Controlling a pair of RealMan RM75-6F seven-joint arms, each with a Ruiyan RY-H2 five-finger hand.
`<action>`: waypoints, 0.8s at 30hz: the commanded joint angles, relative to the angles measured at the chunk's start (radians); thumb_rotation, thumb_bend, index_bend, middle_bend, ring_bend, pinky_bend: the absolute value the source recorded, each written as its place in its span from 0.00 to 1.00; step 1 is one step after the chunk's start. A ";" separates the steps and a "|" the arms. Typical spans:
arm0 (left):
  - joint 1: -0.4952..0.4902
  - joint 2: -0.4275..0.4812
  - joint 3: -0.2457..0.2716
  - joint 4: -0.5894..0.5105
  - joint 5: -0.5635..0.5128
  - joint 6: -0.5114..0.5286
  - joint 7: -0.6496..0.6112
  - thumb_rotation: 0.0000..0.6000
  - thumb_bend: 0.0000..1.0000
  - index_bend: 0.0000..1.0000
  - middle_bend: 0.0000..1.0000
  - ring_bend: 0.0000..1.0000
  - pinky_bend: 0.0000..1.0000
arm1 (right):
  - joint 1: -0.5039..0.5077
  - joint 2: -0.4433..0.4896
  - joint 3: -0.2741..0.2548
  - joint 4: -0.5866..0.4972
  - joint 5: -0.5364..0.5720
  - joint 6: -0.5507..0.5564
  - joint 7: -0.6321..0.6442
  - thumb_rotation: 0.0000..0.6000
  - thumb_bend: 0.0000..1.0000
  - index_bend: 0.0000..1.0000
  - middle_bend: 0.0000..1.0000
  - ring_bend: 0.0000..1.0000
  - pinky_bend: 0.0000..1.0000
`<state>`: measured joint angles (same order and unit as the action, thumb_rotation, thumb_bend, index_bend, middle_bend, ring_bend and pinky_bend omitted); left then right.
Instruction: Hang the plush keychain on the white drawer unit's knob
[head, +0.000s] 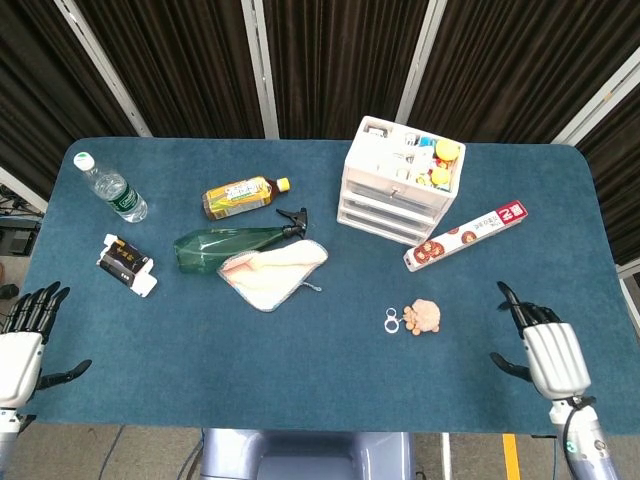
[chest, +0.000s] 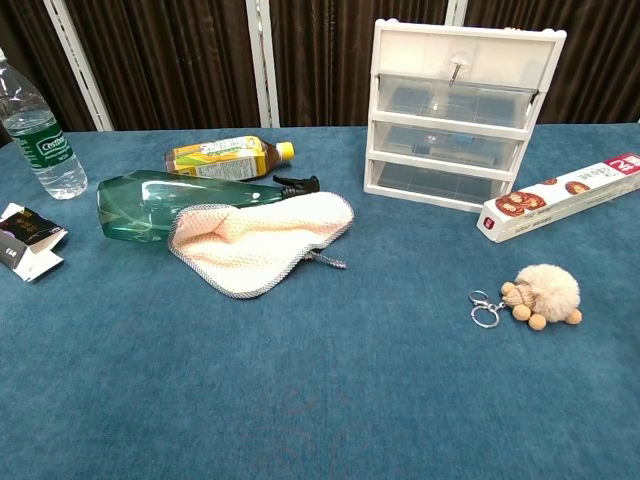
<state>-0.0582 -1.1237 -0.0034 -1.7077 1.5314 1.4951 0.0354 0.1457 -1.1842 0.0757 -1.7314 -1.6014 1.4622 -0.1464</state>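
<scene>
The plush keychain (head: 423, 316) (chest: 545, 293), a beige fluffy ball with small brown beads and a metal ring (chest: 484, 312), lies on the blue table right of centre. The white drawer unit (head: 400, 180) (chest: 461, 112) stands at the back, its small knob (chest: 455, 68) on the top drawer front. My right hand (head: 541, 351) hovers open at the front right edge, well right of the keychain. At the front left corner my left hand (head: 22, 345) is open too. Neither hand shows in the chest view.
A green spray bottle (head: 225, 245) lies beside a cream cloth (head: 270, 270). A yellow drink bottle (head: 240, 196), a water bottle (head: 110, 188) and a small black-and-white carton (head: 127, 264) sit to the left. A long biscuit box (head: 465, 236) lies right of the drawers.
</scene>
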 joint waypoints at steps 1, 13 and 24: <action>-0.001 0.000 -0.001 -0.001 -0.001 -0.001 -0.001 1.00 0.10 0.00 0.00 0.00 0.00 | 0.054 -0.015 0.041 -0.065 0.047 -0.071 -0.062 1.00 0.05 0.21 0.94 0.90 0.83; -0.004 0.010 0.006 -0.006 0.001 -0.015 -0.025 1.00 0.10 0.00 0.00 0.00 0.00 | 0.241 -0.227 0.119 -0.172 0.283 -0.279 -0.412 1.00 0.07 0.43 1.00 1.00 0.92; -0.005 0.021 0.006 -0.013 -0.005 -0.023 -0.052 1.00 0.10 0.00 0.00 0.00 0.00 | 0.341 -0.478 0.147 -0.053 0.510 -0.268 -0.624 1.00 0.16 0.48 1.00 1.00 0.92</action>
<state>-0.0633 -1.1032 0.0030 -1.7204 1.5271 1.4724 -0.0152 0.4665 -1.6295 0.2149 -1.8148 -1.1195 1.1879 -0.7472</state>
